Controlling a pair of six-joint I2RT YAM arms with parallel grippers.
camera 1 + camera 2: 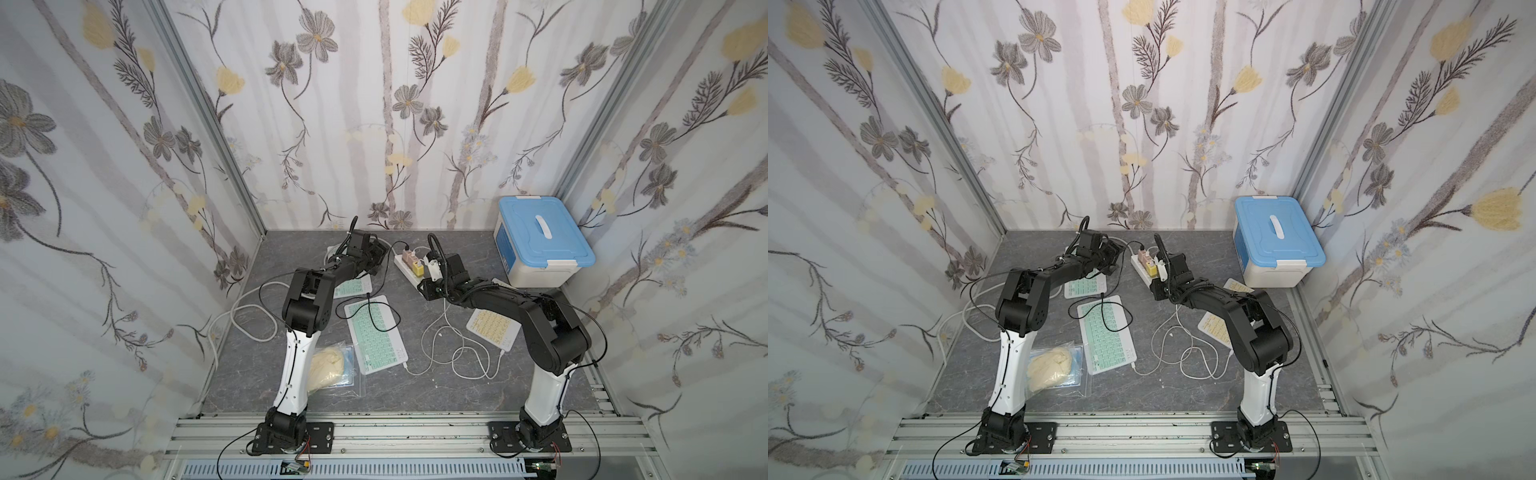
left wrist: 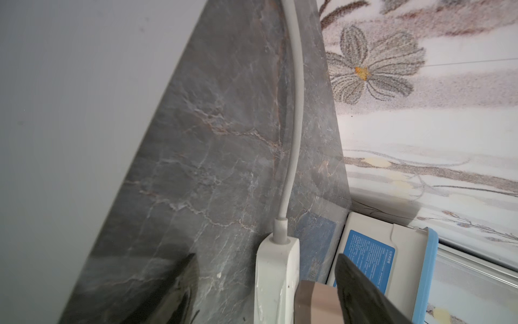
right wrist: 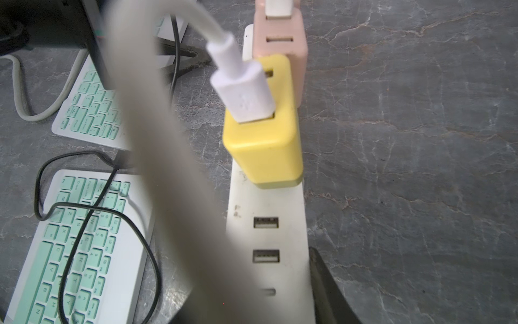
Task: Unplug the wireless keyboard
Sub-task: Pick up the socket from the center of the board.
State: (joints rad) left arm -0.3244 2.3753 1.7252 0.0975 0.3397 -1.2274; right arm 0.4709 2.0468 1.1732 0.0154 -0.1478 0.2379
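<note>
A white power strip (image 1: 409,270) lies at the back of the table with a pink charger (image 3: 280,42) and a yellow charger (image 3: 263,146) standing in it. A white USB plug (image 3: 244,92) sits in the yellow charger, and another white plug sits in the pink one. A mint-green keyboard (image 1: 376,334) lies mid-table, a second green one (image 1: 353,286) is partly under my left arm, and a yellow keyboard (image 1: 492,328) lies to the right. My left gripper (image 2: 266,255) is open, just to the left of the strip's far end and the pink charger. My right gripper (image 1: 424,286) is shut on the strip's near end.
A white box with a blue lid (image 1: 540,241) stands at the back right. A plastic bag holding something beige (image 1: 332,365) lies by the left arm. White cables (image 1: 453,353) loop between the keyboards, a black cable crosses the middle one, and the strip's thick cord (image 1: 249,316) curls at the left.
</note>
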